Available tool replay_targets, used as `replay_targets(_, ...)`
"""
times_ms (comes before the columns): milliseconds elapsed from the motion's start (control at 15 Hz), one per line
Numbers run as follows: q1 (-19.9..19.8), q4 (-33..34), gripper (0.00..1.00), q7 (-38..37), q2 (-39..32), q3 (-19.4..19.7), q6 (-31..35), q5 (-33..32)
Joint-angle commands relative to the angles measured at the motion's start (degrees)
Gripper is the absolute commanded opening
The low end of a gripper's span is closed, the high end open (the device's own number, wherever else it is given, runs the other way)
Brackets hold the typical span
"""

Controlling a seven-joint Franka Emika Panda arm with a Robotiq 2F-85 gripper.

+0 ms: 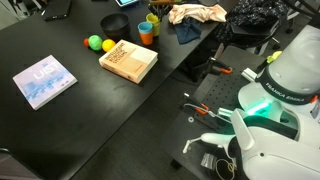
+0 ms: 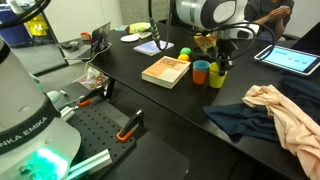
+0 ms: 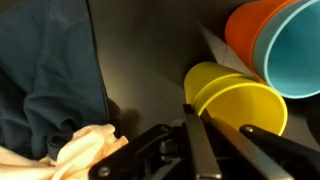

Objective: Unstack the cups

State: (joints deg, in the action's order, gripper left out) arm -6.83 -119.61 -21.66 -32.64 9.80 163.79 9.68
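Yellow cup [image 3: 235, 100] free on bench [image 1: 90, 110]; orange cup [image 3: 245, 30] and blue cup [image 3: 295, 55] nested, unsplit. My jaws at yellow rim, grip unclear.

Brown book [image 1: 128, 62] on black table [image 1: 80, 110]; green ball [image 1: 95, 42] beside yellow ball [image 1: 108, 46]; pale blue book [image 1: 45, 82] apart.

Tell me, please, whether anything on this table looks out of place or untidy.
Only the cloths: a beige cloth and a dark blue cloth lie crumpled together near the yellow cup. The blue cup sits nested in the orange cup, beside the yellow one. Nothing looks spilled or damaged.
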Motion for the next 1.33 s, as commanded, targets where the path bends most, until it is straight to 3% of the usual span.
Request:
replay_targets(0,-0.54,0.54,0.39,1.17,0.05,-0.45,-0.59,1.88)
replay_targets(467,0.59,1.46,0.92,0.56,0.41,0.65,-2.64,1.05)
replay_targets(533,0.79,1.79,0.98,0.43,0.35,0.84,-3.17,0.84)
replay_targets(667,1.14,2.24,1.0,0.33,0.32,1.14,-4.25,0.45)
replay_targets(733,1.14,2.46,0.81,0.39,0.31,1.1,-4.77,0.41)
replay_targets(867,1.44,2.82,0.73,0.39,0.25,1.28,-5.36,0.02)
replay_targets(1267,1.99,3.27,0.27,0.17,0.28,1.6,-6.59,-0.58)
